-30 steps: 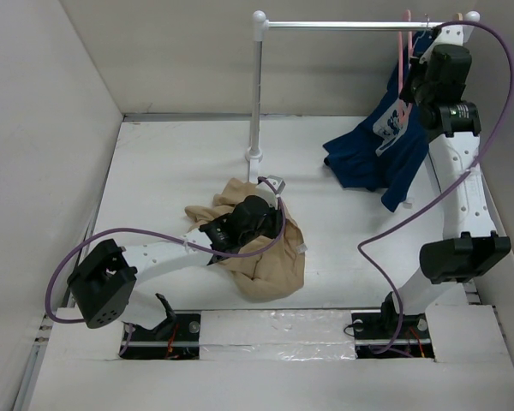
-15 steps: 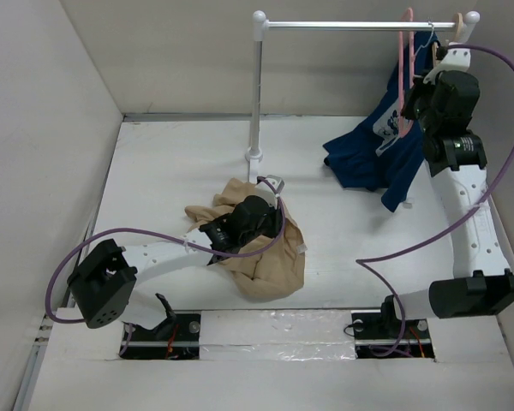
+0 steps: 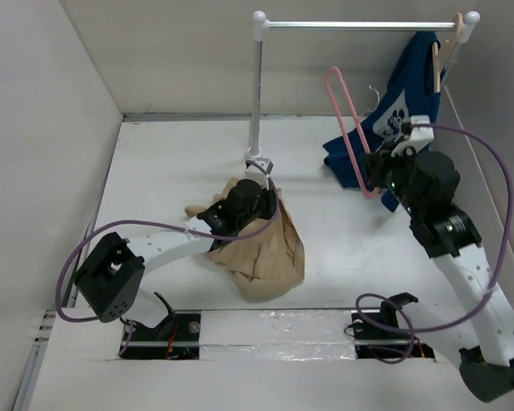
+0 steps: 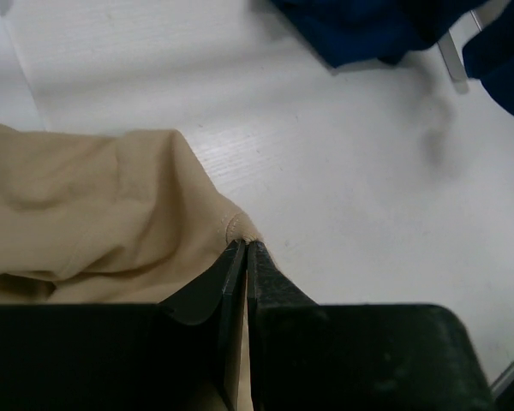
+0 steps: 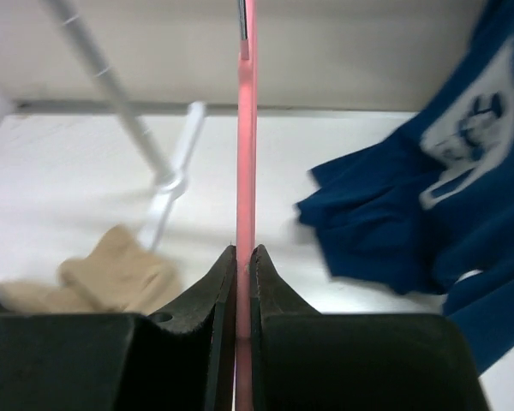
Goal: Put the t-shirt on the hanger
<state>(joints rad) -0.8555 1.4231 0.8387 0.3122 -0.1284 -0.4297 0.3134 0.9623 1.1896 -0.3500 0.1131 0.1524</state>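
Observation:
The tan t-shirt [image 3: 265, 253] lies bunched on the white table in front of the rack post. My left gripper [image 3: 255, 184] is shut on a seam of the t-shirt [image 4: 86, 214] and holds it slightly raised; its tips [image 4: 245, 247] pinch the fabric edge. My right gripper [image 3: 373, 171] is shut on the thin pink hanger [image 3: 347, 128], off the rail and held in the air left of the blue shirt. In the right wrist view the pink hanger [image 5: 246, 128] runs straight up between the closed jaws [image 5: 245, 250].
A metal rail [image 3: 360, 26] on a white post [image 3: 257, 94] stands at the back. A dark blue t-shirt with a white graphic [image 3: 394, 128] hangs from a wooden hanger [image 3: 445, 43] at the rail's right end. White walls enclose the table on the left and back.
My right arm has come down and left from the rail, taking the pink hanger off it. My left gripper has shifted slightly up and back, still holding the tan shirt.

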